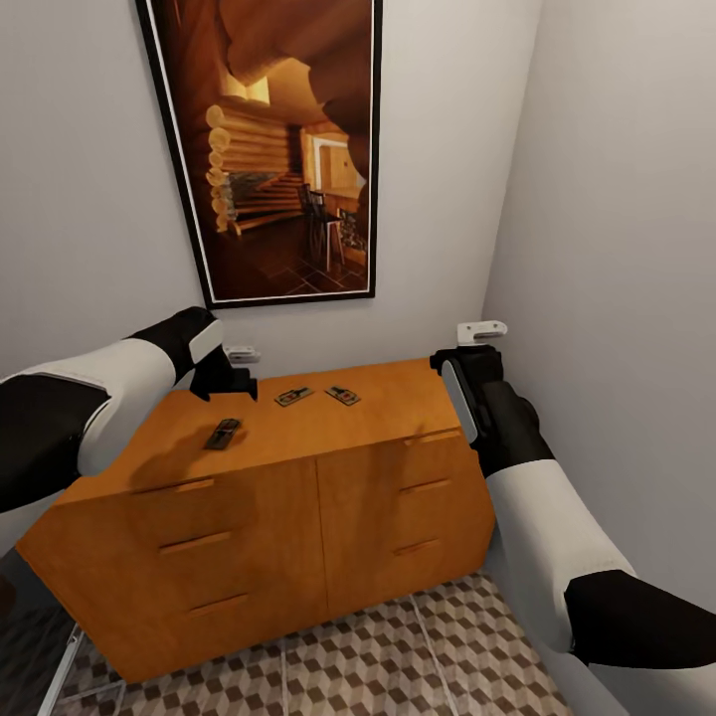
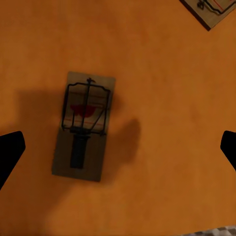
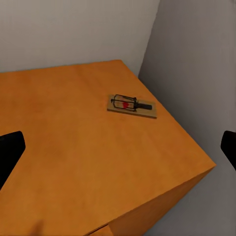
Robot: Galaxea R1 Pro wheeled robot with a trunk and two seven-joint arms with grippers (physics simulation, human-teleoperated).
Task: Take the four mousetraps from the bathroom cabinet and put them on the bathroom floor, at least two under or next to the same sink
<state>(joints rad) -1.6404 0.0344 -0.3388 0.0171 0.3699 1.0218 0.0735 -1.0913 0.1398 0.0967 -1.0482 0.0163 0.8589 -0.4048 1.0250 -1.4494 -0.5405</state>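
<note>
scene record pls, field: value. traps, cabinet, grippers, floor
mousetraps seen: four on the cabinet top, front-left, two in the middle, right
cabinet: orange-brown, bar pulls, shut, in the corner
left gripper: open, above the front-left trap
right gripper: open, holding nothing, over the cabinet's right end
floor: cube-pattern tiles, no trap on the visible part
wall: framed picture above the cabinet

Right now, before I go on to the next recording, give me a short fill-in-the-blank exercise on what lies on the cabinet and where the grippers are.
1. In the head view, ____ mousetraps lie on the cabinet top.
2. The left gripper hangs above the cabinet with its fingers ____.
3. The nearest mousetrap lies below the ____ gripper.
4. The floor in front of the cabinet has a ____ pattern.

Missing words: three; open; left; cube
</note>
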